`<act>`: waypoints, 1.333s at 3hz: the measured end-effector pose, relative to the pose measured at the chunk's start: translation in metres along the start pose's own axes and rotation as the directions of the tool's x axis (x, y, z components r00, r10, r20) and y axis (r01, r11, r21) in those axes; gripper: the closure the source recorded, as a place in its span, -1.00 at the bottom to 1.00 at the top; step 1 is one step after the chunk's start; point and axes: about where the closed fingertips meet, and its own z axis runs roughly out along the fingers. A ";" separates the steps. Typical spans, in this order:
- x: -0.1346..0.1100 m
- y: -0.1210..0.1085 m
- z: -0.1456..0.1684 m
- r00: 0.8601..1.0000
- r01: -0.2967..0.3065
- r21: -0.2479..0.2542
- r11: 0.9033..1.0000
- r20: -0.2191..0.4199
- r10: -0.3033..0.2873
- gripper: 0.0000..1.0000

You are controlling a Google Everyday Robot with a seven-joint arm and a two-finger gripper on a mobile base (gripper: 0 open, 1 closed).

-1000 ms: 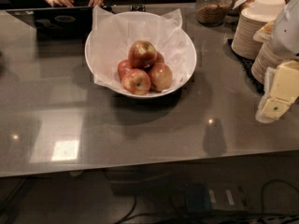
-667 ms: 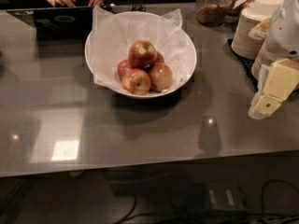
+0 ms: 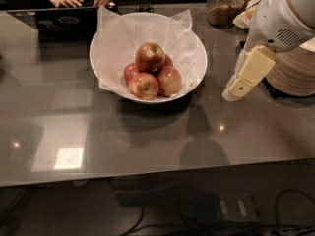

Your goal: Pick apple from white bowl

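Red apple [image 3: 150, 56] was seen topmost in the white bowl [image 3: 200, 58], upper centre; nothing was held by the gripper [image 3: 234, 89] at right, fully open; a top-down approach was advised

Open counter [image 3: 214, 113] from white bowl [image 3: 199, 63] rightward to gripper [image 3: 235, 90]

Near the white bowl [image 3: 198, 58], the arm [image 3: 283, 18] over the claw [image 3: 235, 88] partly hides plates [image 3: 295, 75].
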 end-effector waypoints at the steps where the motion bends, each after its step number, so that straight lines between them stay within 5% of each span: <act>1: -0.038 -0.003 0.025 0.988 0.074 -0.030 0.997 0.137 -0.069 -1.00; 2: -0.038 -0.003 0.025 0.988 0.074 -0.030 0.997 0.137 -0.069 -1.00; 3: -0.044 -0.007 0.036 0.976 0.059 -0.017 0.998 0.209 -0.054 -1.00; 4: -0.061 -0.016 0.054 0.941 0.038 -0.018 0.999 0.336 -0.030 -1.00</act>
